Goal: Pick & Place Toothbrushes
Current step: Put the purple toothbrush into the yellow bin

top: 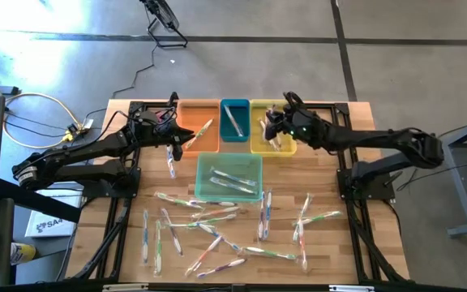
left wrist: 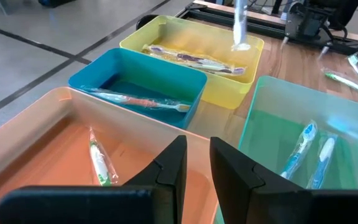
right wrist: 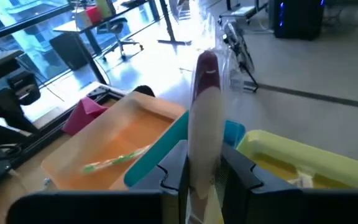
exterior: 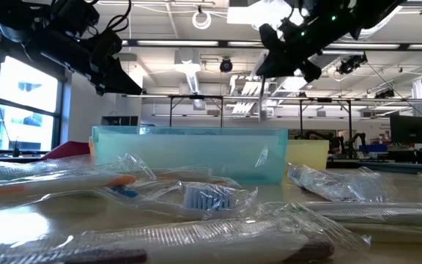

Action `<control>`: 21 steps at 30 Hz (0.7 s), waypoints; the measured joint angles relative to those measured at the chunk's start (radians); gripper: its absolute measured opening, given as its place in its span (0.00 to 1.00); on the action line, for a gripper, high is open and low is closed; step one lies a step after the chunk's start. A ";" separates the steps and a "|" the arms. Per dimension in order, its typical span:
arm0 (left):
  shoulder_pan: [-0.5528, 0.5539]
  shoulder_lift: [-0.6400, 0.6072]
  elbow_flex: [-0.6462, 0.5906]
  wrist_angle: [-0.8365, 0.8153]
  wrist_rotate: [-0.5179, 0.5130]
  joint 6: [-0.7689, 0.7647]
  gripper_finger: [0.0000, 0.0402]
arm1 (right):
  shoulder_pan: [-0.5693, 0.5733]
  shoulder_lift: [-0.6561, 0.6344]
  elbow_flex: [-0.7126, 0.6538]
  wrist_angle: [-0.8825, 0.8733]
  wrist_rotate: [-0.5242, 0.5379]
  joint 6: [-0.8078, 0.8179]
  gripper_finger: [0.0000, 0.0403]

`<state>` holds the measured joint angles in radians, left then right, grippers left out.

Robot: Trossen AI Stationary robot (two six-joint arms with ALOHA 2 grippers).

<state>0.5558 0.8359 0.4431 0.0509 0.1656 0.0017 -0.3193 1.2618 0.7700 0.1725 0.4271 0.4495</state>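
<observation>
We see the right gripper (right wrist: 204, 171) held above the yellow bin (top: 259, 139), its jaws closed on a wrapped toothbrush (right wrist: 205, 118) with a purple end that stands upright between them; in the left wrist view its lower end (left wrist: 240, 25) hangs just over that bin, where other wrapped toothbrushes (left wrist: 191, 59) already lie. The left gripper (left wrist: 194, 171) hovers over the near edge of the orange bin (top: 186, 139), jaws set narrow with nothing between them. The orange bin holds a green-accented toothbrush (left wrist: 99, 163), the dark blue bin (top: 234, 120) holds one (left wrist: 142, 101) too, and the pale teal bin (top: 229, 178) holds two blue ones (left wrist: 300, 146). Many more wrapped toothbrushes (top: 217, 235) lie scattered on the wooden surface (top: 331, 243) in front of the bins.
</observation>
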 joint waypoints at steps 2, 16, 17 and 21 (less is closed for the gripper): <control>0.000 0.000 0.000 0.000 0.000 0.000 0.17 | -0.041 0.031 0.000 0.029 -0.060 0.017 0.12; 0.000 0.000 0.000 0.006 -0.003 0.000 0.17 | -0.280 0.191 0.004 0.063 -0.371 0.140 0.12; 0.000 0.000 0.000 0.007 -0.005 0.001 0.17 | -0.288 0.202 0.011 0.062 -0.380 0.144 0.12; 0.000 0.000 0.000 0.007 -0.004 0.000 0.17 | -0.303 0.244 0.073 0.024 -0.417 0.137 0.11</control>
<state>0.5558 0.8359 0.4431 0.0578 0.1612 0.0021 -0.6224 1.5063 0.8430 0.1965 0.0105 0.5865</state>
